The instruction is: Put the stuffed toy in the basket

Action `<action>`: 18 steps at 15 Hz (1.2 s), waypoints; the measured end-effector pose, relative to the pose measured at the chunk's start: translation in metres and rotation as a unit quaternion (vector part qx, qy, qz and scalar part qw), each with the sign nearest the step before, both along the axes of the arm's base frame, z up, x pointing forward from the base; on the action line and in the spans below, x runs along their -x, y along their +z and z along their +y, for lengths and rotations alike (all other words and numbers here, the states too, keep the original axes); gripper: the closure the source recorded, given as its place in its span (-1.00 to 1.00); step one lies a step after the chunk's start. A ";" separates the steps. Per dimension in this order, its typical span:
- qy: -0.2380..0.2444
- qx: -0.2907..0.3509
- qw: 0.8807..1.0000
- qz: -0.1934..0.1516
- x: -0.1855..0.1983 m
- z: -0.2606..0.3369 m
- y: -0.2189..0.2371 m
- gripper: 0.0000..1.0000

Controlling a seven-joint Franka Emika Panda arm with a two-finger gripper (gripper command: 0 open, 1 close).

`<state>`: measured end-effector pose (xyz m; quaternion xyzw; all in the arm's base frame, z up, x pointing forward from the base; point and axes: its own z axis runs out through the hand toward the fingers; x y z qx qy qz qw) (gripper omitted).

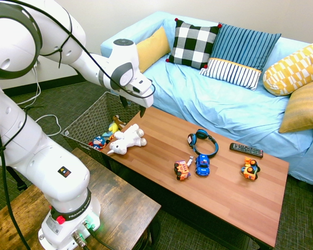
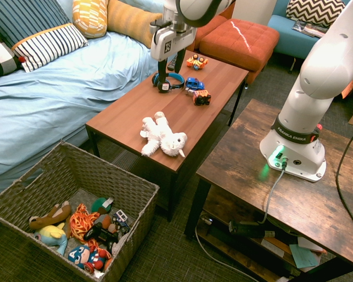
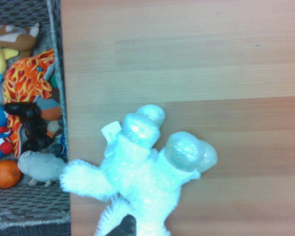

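The white fluffy stuffed toy (image 1: 126, 139) lies on its side at the end of the wooden coffee table (image 1: 224, 187) nearest the basket, also seen as the stuffed toy (image 2: 163, 136) and close up as the stuffed toy (image 3: 142, 172). The big grey woven basket (image 1: 88, 119) stands on the floor just past that table end; the basket (image 2: 70, 155) holds several small toys, and its wall (image 3: 57, 73) shows in the wrist view. My gripper (image 1: 134, 107) hangs open and empty above the table, a little beyond the plush toward the sofa; the gripper (image 2: 172, 67) touches nothing.
Blue headphones (image 1: 202, 141), three small toy cars (image 1: 202, 164) and a black remote (image 1: 246, 150) lie further along the table. A light blue sofa (image 1: 214, 104) with pillows runs behind it. A dark wooden side table (image 2: 282, 194) is beside the coffee table.
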<state>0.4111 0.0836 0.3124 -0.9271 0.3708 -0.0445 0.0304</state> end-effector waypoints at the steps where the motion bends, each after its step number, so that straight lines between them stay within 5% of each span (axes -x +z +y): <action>1: 0.002 0.000 1.000 0.001 0.007 0.006 -0.013 -1.00; 5: 0.011 0.003 0.999 0.031 0.022 0.011 -0.081 -1.00; 18: -0.032 0.004 0.999 0.041 0.018 0.053 -0.189 -1.00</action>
